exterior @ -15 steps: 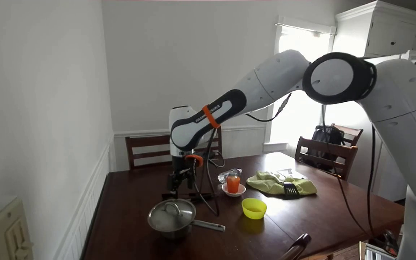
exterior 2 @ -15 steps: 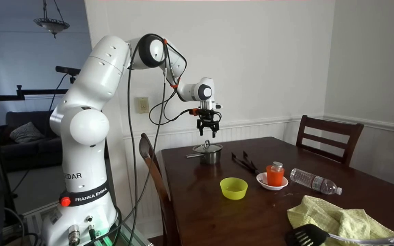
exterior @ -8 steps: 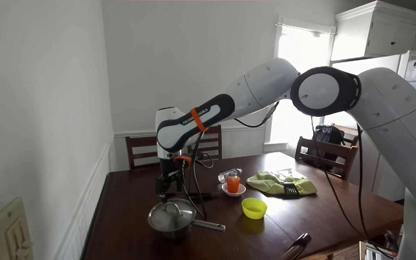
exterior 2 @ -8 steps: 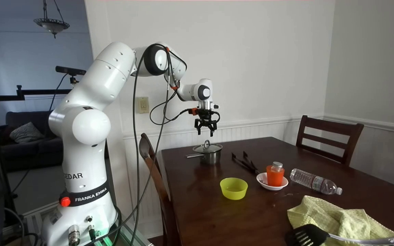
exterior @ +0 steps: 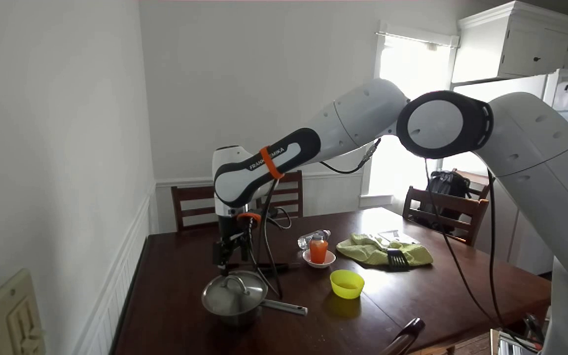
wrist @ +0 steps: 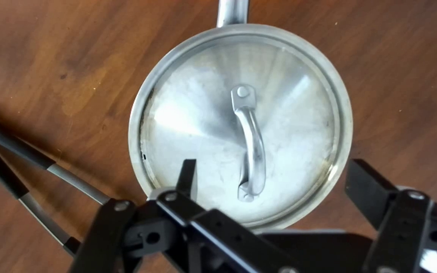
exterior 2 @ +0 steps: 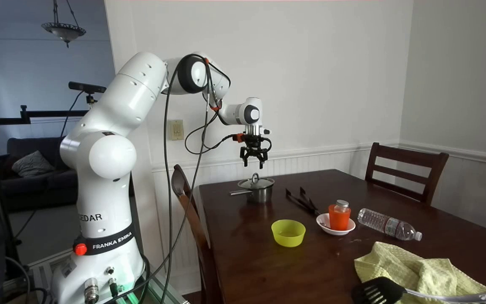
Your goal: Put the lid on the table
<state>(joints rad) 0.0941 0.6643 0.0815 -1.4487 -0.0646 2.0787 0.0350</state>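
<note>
The lid [exterior: 222, 300] is round, silvery and slightly domed with an arched metal handle. It sits on the silvery saucepan [exterior 2: 261, 196], whose long handle [wrist: 233, 13] shows at the top of the wrist view. The saucepan stands on the dark brown table [exterior 2: 255, 240]. My gripper [exterior 2: 253, 164] points down, open and empty, above the lid [exterior 2: 248, 184] without touching it. In the wrist view the fingers [wrist: 273, 167] are wide apart. The left finger overlaps the lid [wrist: 199, 151], the right finger shows just past its rim, and the lid's handle lies between and ahead of them.
Black-and-silver tongs [exterior 2: 303, 202] lie beside the saucepan. Also on the table are a yellow bowl [exterior 2: 288, 233], an orange cup [exterior 2: 338, 218] on a white saucer [exterior 2: 325, 226], a plastic bottle [exterior 2: 388, 223], and a cloth [exterior 2: 407, 270] with a black spatula [exterior 2: 380, 289]. A wall [exterior: 67, 172] borders the table.
From one second to half a second ago, the arm reached out and my gripper moved sideways over the saucepan. Since then nothing has visibly moved. The lid has stayed on the saucepan.
</note>
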